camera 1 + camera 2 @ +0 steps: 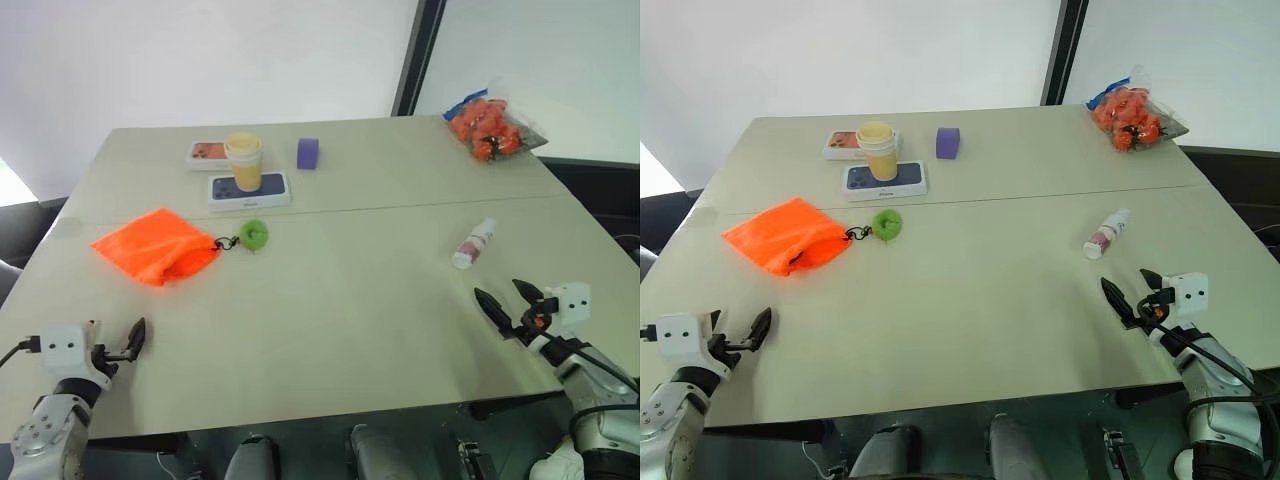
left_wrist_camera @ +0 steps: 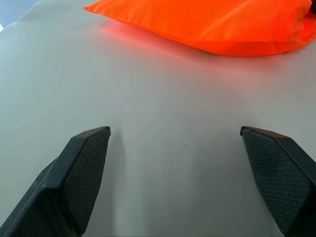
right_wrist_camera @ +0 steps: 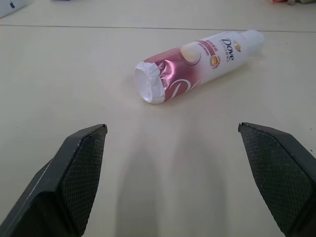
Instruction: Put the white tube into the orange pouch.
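- Left gripper: spread wide, empty, touching nothing, hovering just over the desk near its front left edge.
- In the left wrist view, both black fingers well apart, bare desk surface between them, the orange pouch lying ahead of the tips and clear of them.
- Right gripper: likewise spread wide, empty, touching nothing, low over the desk near its front right edge.
- In the right wrist view, black fingers well apart, the white tube lying on its side ahead of them, apart from both tips, crimped end turned toward the gripper, capped end pointing away.
- White tube: flat on the desk, beyond the right gripper and near it, pinkish-red band at the nearer end, outside the pouch.
- Orange pouch: crumpled flat on the desk, beyond the left gripper, well apart from the tube across the desk's width.
- Black cord running from the pouch's right side to a lime-green ring lying just beside the pouch.
- Farther back from the pouch: a yellow-and-white cup standing upright on a flat box, a second flat box just behind the cup.
- Small purple block to the right of the cup, near it.
- Clear bag of orange flowers at the desk's far right corner, well beyond the tube.
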{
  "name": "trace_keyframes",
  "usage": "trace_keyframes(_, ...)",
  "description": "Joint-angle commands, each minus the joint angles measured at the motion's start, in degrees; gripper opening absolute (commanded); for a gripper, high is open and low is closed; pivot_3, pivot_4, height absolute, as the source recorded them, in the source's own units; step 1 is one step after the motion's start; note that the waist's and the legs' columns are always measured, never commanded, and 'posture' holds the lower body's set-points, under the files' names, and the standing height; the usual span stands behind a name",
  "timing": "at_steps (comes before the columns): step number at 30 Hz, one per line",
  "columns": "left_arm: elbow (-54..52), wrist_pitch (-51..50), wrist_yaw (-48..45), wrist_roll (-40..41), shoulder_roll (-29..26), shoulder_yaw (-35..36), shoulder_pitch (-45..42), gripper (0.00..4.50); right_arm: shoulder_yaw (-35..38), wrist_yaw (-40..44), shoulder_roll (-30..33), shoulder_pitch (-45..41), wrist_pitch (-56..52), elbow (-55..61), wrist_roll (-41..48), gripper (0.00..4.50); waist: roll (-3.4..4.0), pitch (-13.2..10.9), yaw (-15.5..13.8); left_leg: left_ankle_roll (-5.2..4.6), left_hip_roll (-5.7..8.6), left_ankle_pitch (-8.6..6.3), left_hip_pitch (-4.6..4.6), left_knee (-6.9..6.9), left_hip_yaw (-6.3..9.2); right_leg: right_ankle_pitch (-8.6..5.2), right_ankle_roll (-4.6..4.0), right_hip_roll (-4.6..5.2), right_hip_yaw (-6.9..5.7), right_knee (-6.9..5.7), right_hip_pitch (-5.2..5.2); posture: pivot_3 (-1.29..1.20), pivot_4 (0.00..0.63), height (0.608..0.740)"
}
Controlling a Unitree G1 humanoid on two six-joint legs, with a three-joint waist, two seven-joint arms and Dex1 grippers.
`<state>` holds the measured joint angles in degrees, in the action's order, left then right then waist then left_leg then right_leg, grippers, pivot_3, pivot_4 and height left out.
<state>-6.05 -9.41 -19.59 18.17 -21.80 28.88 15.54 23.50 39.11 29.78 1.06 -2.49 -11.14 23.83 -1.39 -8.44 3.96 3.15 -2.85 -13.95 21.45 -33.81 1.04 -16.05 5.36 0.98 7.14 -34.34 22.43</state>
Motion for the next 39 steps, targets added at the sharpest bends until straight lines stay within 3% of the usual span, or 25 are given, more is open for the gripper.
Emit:
trace_keyframes(1,0.72,0.86,0.32,0.20,0.06,0.57,-0.17,4.50,0.94,0.28,0.02,-0.46,1.59,0.75,0.69,4.41,0.02,0.02,0.00,0.00,0.00,0.00,0.00,0.00,0.00,0.00,0.00,0.00,0.00,0.00,0.00,0.00,0.150,0.723)
trace_keyframes(12,0.17,3.26,2.62,-1.65,0.93,-0.33,-1.36,4.50,0.34,0.26,-1.68,-2.15,-0.47,2.97,3.08,4.41,0.07,0.05,0.00,0.00,0.00,0.00,-0.02,-0.06,0.00,0.01,-0.01,-0.02,0.00,-0.01,-0.03,0.00,0.150,0.723)
trace_keyframes(20,-13.61,4.10,2.38,-5.86,0.87,-7.53,-1.82,4.50,-8.22,5.60,-1.60,-2.04,-9.76,18.10,8.00,4.41,0.00,0.07,-0.07,-0.01,-0.01,0.01,0.03,-0.05,0.03,0.03,0.00,-0.06,0.00,-0.08,-0.19,0.00,0.150,0.723)
trace_keyframes(26,-15.99,6.09,8.28,-26.51,-2.76,-19.13,-6.47,4.50,-17.43,3.30,-4.42,-4.71,-12.97,24.81,5.07,4.41,0.02,0.07,-0.09,-0.01,0.00,0.01,0.00,-0.08,0.05,0.03,-0.01,-0.09,0.00,-0.09,-0.14,0.00,0.150,0.723)
trace_keyframes(30,-13.95,-2.12,14.61,-38.33,-2.61,-22.77,-13.05,4.50,-23.67,0.83,-8.16,-8.51,-12.23,25.06,0.95,4.41,-0.04,0.09,-0.05,-0.01,0.00,0.02,0.04,-0.12,0.05,0.08,-0.06,-0.12,0.01,-0.11,-0.14,0.00,0.150,0.723)
trace_keyframes(39,-9.41,-10.61,14.51,-46.66,-5.22,-25.28,-20.66,4.50,-28.15,0.07,-11.56,-10.40,-10.90,23.75,-2.09,4.41,-0.13,0.13,-0.17,-0.02,-0.01,0.03,-0.02,-0.09,0.21,-0.05,0.20,-0.26,-0.09,-0.89,-0.01,0.00,0.150,0.723)
